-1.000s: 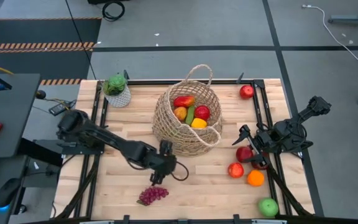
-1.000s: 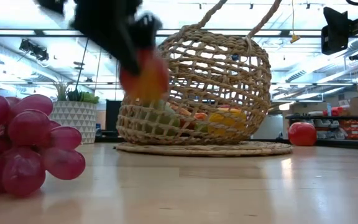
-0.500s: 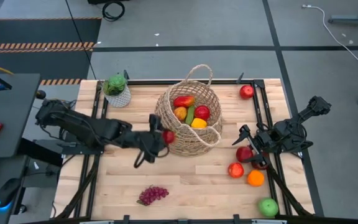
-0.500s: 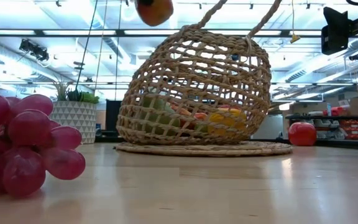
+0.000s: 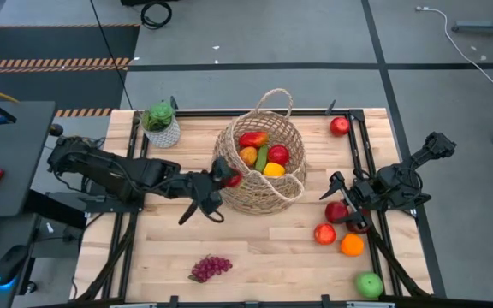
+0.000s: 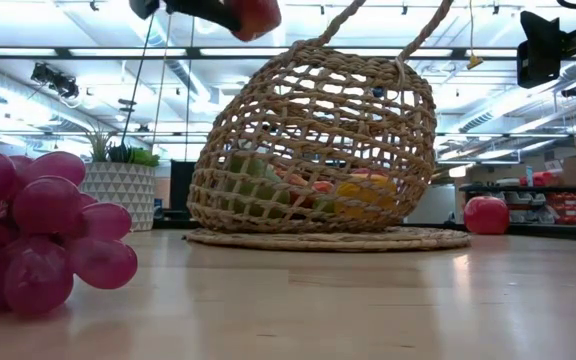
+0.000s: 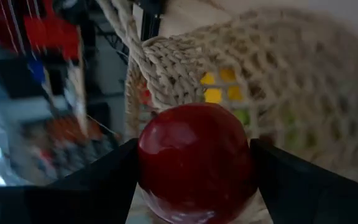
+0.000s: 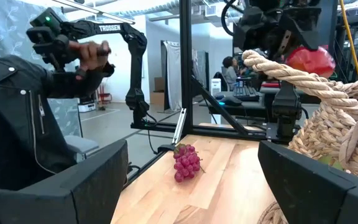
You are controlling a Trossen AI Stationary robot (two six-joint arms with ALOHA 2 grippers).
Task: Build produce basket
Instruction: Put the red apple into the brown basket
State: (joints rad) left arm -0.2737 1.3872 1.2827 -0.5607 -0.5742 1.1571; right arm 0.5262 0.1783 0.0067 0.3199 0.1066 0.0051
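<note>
My left gripper (image 5: 228,180) is shut on a red apple (image 7: 194,163) and hangs at the left side of the wicker basket (image 5: 259,162), about level with its rim. The apple also shows at the top of the low view (image 6: 253,12). The basket stands on its flat base and holds several pieces of produce, among them a yellow pepper (image 5: 274,169) and a red apple (image 5: 278,155). A purple grape bunch (image 5: 210,268) lies on the table near the front edge. My right gripper (image 5: 336,195) is open at the table's right, touching nothing; a red apple (image 5: 336,211) lies just beside it. My left gripper pinches the red apple between its two fingers, one on each opposite side (image 7: 143,168). The fingers come roughly level from the table's left. The apple is lifted clear of the table, close against the basket's woven rim (image 7: 148,68); whether they touch, I cannot tell.
On the right of the table lie another red apple (image 5: 324,233), an orange (image 5: 352,245) and a green apple (image 5: 369,284); one more red apple (image 5: 340,127) sits at the far right corner. A white plant pot (image 5: 161,125) stands far left. A person shows beyond the table (image 8: 17,118).
My left gripper has risen from low over the table near the grapes, carrying the red apple up and toward the far edge, to the basket's left rim. It stayed shut on the apple. Most of the rise came in the first half second.
</note>
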